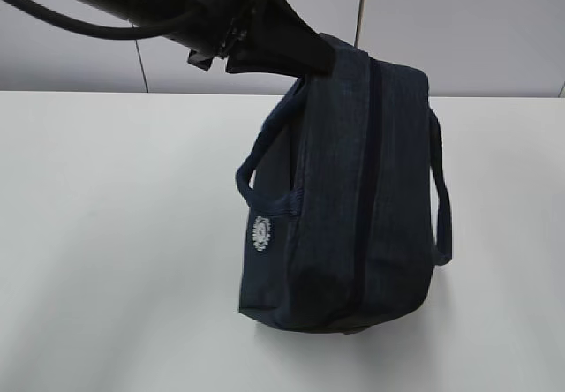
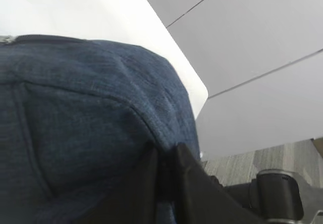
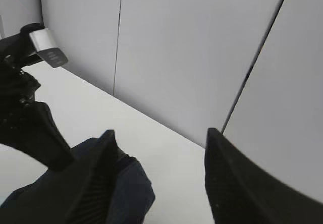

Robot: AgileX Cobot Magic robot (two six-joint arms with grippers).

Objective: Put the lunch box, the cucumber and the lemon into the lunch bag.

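The white surface is viewed obliquely from the front. The dark navy fabric lunch bag is shared, closest in the left wrist view, looking backward.

The lunch bag, dark navy fabric, is seen held above the white table by the left gripper, its zipper line running vertically down the facing side. A round white logo is placed at nine o'clock, below one loop handle; the other handle hangs at three o'clock.
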